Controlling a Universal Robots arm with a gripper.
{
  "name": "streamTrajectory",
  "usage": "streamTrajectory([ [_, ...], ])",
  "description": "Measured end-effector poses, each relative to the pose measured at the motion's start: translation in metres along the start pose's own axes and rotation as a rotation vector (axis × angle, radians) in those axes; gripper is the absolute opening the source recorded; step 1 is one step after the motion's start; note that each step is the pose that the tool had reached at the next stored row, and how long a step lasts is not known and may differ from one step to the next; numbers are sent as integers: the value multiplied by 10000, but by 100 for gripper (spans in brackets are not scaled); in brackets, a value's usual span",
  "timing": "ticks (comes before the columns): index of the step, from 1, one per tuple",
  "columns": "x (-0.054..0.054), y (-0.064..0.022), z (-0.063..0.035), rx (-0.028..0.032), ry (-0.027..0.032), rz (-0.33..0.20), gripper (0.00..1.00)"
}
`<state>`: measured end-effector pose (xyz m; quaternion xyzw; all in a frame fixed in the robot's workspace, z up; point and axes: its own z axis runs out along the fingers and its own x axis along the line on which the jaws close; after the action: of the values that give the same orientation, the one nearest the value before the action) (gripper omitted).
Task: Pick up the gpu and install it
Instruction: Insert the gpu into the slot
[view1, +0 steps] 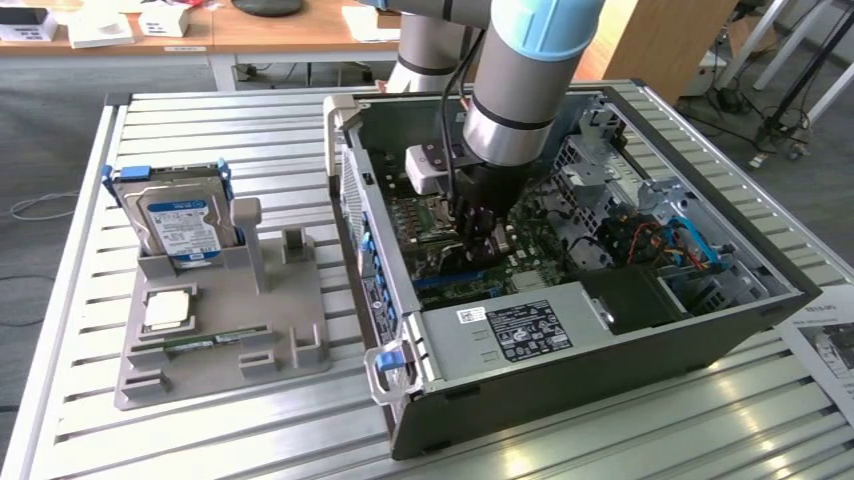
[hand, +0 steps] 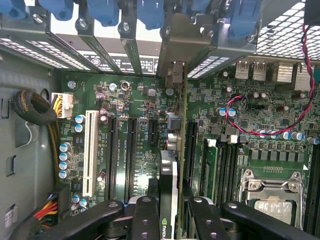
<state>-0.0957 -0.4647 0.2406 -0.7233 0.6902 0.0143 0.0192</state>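
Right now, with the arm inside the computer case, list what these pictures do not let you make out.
Wrist view: the gpu is edge-on in the gripper, so its face and seating are hidden.
Exterior view: where the gpu meets the motherboard, hidden behind the arm.
Exterior view: power supply label text, too small.
Exterior view: printed sheet, cut off by the edge.

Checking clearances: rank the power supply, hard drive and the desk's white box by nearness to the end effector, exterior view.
1. Power supply, inside the case, beside the end effector.
2. Hard drive, upright in the holder, exterior view's left.
3. White box, on the far desk.
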Motion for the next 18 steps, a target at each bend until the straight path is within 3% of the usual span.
streamTrajectory([
  [18,-7,-16,1,-6,-2,3,27],
])
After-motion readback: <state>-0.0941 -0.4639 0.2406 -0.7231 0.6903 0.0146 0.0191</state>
